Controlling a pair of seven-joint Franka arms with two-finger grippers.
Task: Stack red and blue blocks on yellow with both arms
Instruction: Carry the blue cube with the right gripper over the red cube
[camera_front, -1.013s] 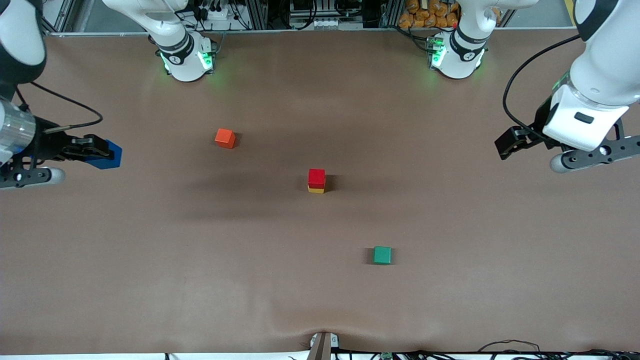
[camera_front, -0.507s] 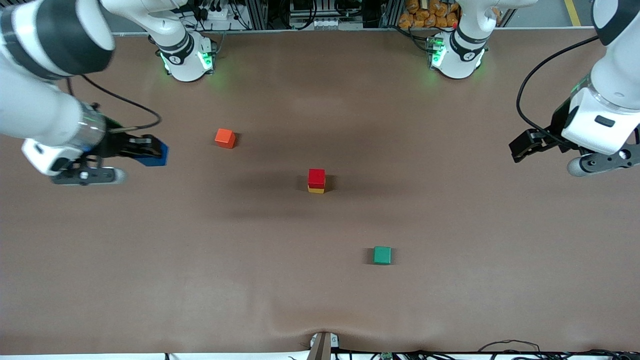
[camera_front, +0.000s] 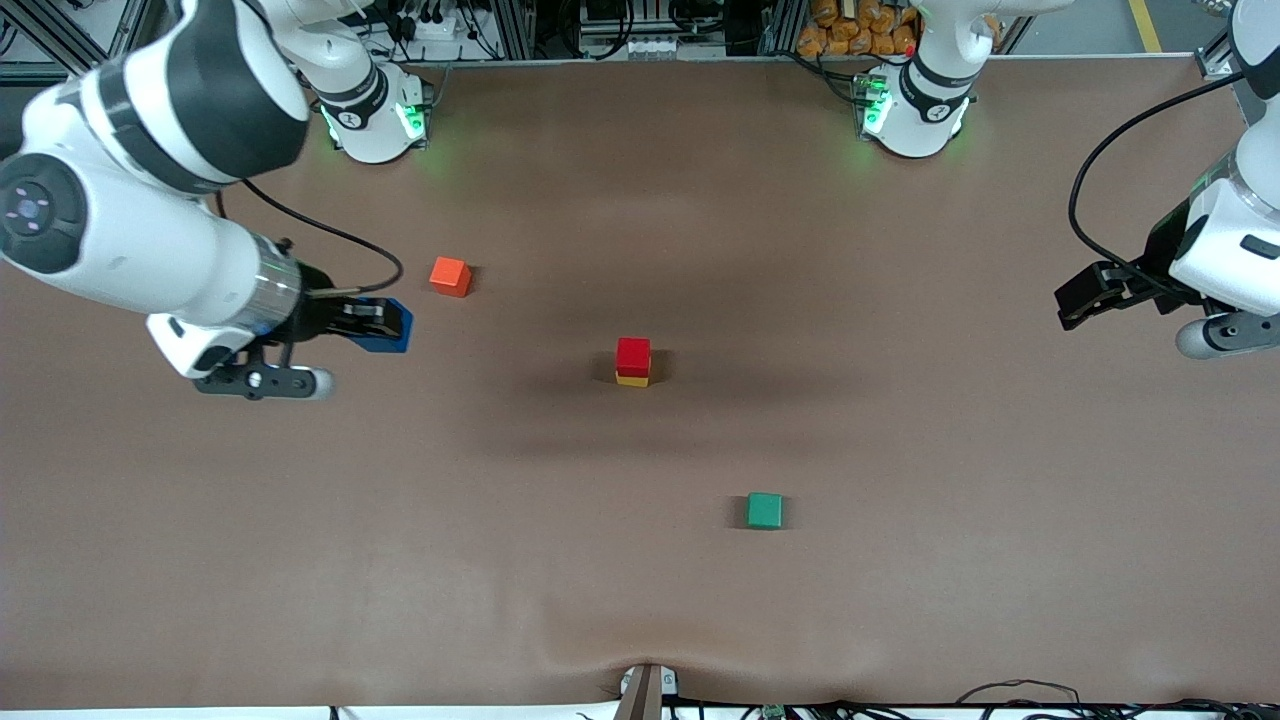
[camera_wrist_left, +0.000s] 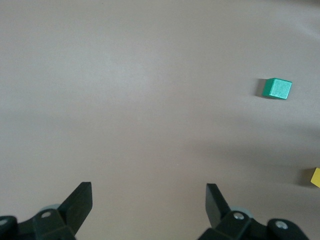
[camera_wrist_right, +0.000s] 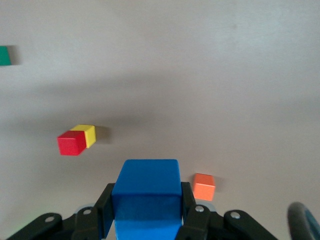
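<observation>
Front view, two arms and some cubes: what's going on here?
The right pincer is shut on the blue cube, up in the air beside the orange-red cube. The red cube already sits on the yellow cube mid-table. The left pincer waits open over the left arm's end of the table. The green cube lies untouched, nearer the front camera.

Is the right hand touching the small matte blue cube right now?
Touching. The right wrist view shows the right hand with its fingers pressed against both sides of the small matte blue cube, no gap visible.
</observation>
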